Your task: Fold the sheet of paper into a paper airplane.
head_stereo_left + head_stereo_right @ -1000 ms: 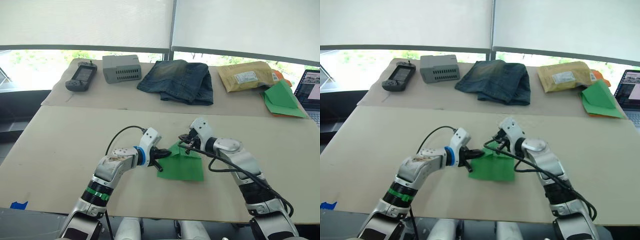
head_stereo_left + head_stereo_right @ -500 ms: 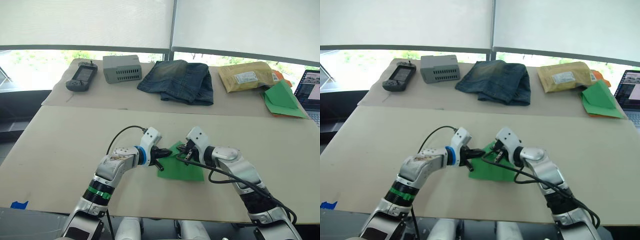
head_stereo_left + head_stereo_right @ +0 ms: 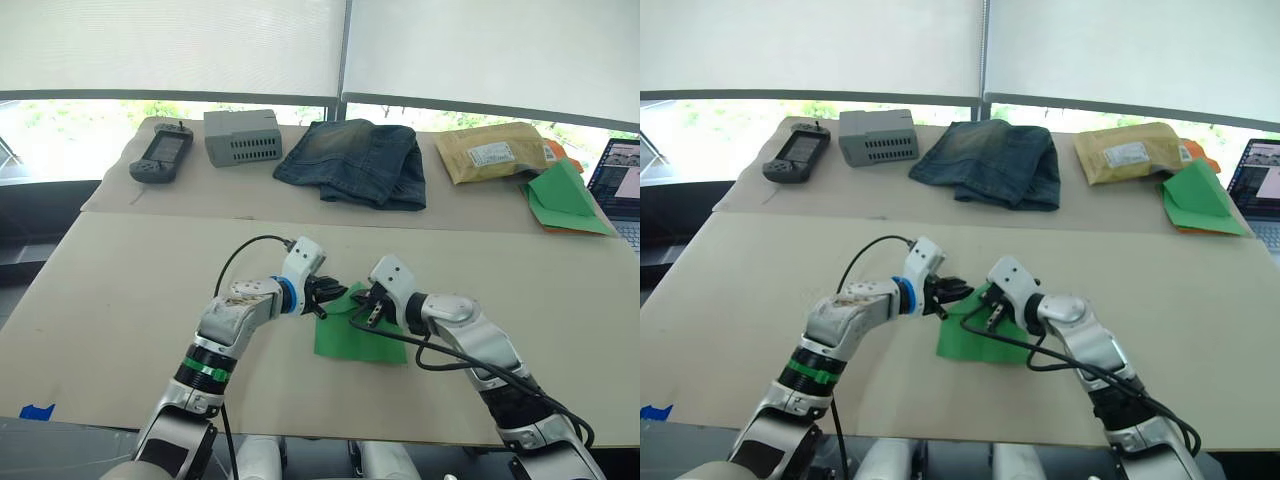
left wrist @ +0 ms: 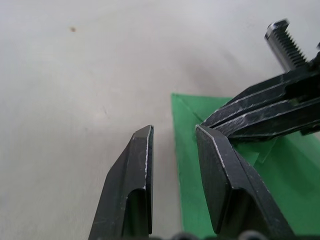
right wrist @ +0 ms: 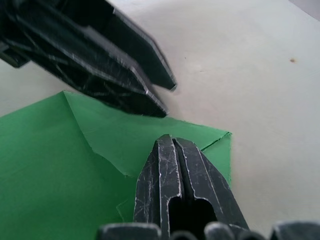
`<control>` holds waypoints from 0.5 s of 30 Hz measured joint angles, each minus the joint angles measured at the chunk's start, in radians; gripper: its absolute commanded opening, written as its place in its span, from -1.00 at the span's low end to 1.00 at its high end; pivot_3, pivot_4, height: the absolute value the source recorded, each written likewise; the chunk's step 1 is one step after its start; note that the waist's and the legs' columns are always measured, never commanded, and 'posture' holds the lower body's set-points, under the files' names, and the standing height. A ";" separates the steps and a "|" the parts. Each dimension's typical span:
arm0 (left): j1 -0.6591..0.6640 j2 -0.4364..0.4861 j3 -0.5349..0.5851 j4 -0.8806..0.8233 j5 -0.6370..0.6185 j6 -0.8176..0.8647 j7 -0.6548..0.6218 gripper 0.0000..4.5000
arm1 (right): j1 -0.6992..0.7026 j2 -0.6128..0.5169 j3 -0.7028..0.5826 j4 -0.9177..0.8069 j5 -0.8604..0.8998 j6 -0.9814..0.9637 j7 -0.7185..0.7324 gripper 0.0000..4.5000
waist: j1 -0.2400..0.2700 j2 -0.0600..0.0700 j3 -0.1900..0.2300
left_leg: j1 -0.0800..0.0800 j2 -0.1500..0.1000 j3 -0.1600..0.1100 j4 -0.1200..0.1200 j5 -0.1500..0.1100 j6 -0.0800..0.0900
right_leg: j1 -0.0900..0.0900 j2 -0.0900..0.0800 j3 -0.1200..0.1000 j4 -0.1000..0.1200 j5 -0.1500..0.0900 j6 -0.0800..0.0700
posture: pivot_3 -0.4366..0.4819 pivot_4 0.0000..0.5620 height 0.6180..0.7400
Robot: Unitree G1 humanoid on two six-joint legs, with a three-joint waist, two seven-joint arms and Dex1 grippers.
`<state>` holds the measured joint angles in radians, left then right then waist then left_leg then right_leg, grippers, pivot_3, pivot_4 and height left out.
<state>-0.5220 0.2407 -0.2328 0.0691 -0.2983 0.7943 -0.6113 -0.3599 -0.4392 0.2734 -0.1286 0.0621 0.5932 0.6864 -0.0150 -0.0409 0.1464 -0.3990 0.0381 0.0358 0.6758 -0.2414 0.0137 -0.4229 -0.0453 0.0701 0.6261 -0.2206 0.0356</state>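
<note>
Task status: early stage. The sheet of paper (image 3: 360,330) lies flat on the near tabletop (image 3: 120,290), roughly at its middle, its far end coming to a point. Both far corners have been turned in and diagonal creases show in the wrist views; no narrow pointed wedge exists yet, so I judge the centre fold and the wings remain.

Left gripper (image 4: 172,135): fingers parted with a clear gap between them, holding nothing, poised at the sheet's far-left edge, one finger over the green and the other over bare tabletop.

Right gripper (image 5: 172,142): fingers pressed together, tips bearing down on a folded flap near the sheet's far point. Whether any paper is pinched between them cannot be told. The two grippers stand just beside each other.

Containers: none in use near the work. On the far tabletop stand a grey box (image 3: 242,136), contents not visible, and a sealed padded envelope (image 3: 495,152). Also there: a handheld device (image 3: 161,154), folded jeans (image 3: 355,160), a green paper stack (image 3: 565,200) and a laptop (image 3: 622,185) at the right edge.
</note>
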 measured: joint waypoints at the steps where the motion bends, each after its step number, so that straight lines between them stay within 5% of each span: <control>1: 0.000 0.000 0.000 0.001 0.000 0.000 -0.001 -0.72 | 0.000 0.000 0.000 0.000 0.000 0.000 -0.001 -1.00 | 0.000 0.000 0.000 | 0.000 0.000 0.000 0.000 0.000 0.000 | 0.000 0.000 0.000 0.000 0.000 0.000 | -0.05 -0.47 0.90; 3: 0.011 0.000 0.003 0.000 -0.003 -0.001 -0.006 -0.99 | 0.002 0.000 0.000 -0.002 0.000 0.000 -0.002 -1.00 | 0.000 0.000 0.000 | 0.000 0.000 0.000 0.000 0.000 0.000 | 0.000 0.000 0.000 0.000 0.000 0.000 | -0.05 -0.47 0.90; 15: 0.029 0.007 -0.025 -0.001 0.008 -0.043 -0.047 -0.99 | 0.003 0.000 0.001 0.004 0.000 0.000 -0.008 -1.00 | 0.000 0.000 0.000 | 0.000 0.000 0.000 0.000 0.000 0.000 | 0.000 0.000 0.000 0.000 0.000 0.000 | -0.05 -0.47 0.90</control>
<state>-0.4934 0.2481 -0.2574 0.0680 -0.2905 0.7517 -0.6579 -0.3570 -0.4388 0.2744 -0.1249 0.0621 0.5936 0.6780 -0.0147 -0.0409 0.1464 -0.3988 0.0381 0.0358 0.6759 -0.2414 0.0137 -0.4227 -0.0453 0.0701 0.6261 -0.2206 0.0356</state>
